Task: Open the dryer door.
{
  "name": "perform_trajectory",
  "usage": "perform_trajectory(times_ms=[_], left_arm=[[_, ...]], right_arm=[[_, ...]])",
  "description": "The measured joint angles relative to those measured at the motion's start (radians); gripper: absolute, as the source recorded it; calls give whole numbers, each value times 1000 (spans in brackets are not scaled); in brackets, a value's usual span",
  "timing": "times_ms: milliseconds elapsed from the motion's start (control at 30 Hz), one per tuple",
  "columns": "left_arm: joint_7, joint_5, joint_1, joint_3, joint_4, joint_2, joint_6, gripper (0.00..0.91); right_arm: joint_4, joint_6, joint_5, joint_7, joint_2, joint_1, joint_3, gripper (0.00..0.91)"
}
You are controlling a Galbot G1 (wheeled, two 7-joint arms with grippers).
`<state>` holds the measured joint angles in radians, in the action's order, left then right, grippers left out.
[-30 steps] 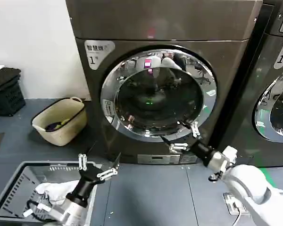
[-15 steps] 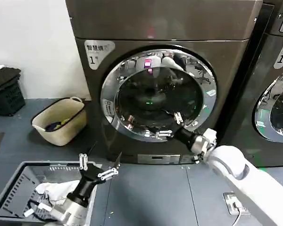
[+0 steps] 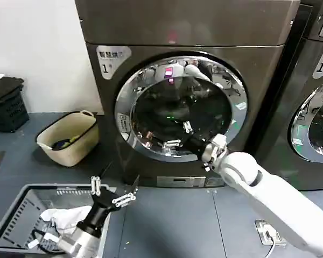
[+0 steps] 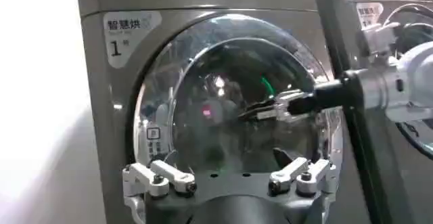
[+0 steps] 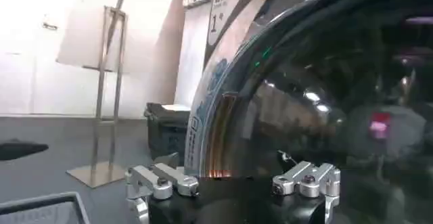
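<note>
- Dark grey-brown dryer [image 3: 151, 32] fills the middle of the head view; its door [image 3: 134, 97] sits front-centre, chrome ring around tinted glass, flush to the body, so it reads as not yet open.
- Second machine [image 3: 317, 97] at the right edge has a similar chrome door, not the target.
- Right gripper [image 3: 178, 135] is over the lower middle of the door glass, jaws spread wide, nothing held; contact with the glass can't be confirmed.
- Left gripper [image 3: 109, 192] hangs low, well apart from the door, above a grey basket [image 3: 13, 215] with cloth in it; jaws wide, empty, idle.
- Beige tub [image 3: 70, 137] sits on the floor left of the dryer.
- Step, as judged: reach phase, right gripper hunting for a hold on the door.
- Next move likely calls for getting to the ring's edge or a handle recess, gripping, then pulling outward along the hinge arc; which side the handle is on I cannot tell.
- Risk: fingers slipping on smooth chrome or glass.
- Writing: silver label [image 3: 112, 59] top left of the door, Chinese characters above a big "1"; same label in the left wrist view [image 4: 128, 29].
- Small sticker [image 3: 124, 124] on the ring's left side, print unreadable.
</note>
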<state>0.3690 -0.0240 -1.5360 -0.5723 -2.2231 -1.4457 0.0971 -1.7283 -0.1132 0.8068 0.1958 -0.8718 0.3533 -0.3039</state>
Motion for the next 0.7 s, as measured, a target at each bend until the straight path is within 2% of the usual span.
perform_trajectory(times_ms=[700], left_arm=[[3,2,-2,1,-2,-5,2,907]], right_arm=[[130,8,19,36,-92,-113,-113,907]])
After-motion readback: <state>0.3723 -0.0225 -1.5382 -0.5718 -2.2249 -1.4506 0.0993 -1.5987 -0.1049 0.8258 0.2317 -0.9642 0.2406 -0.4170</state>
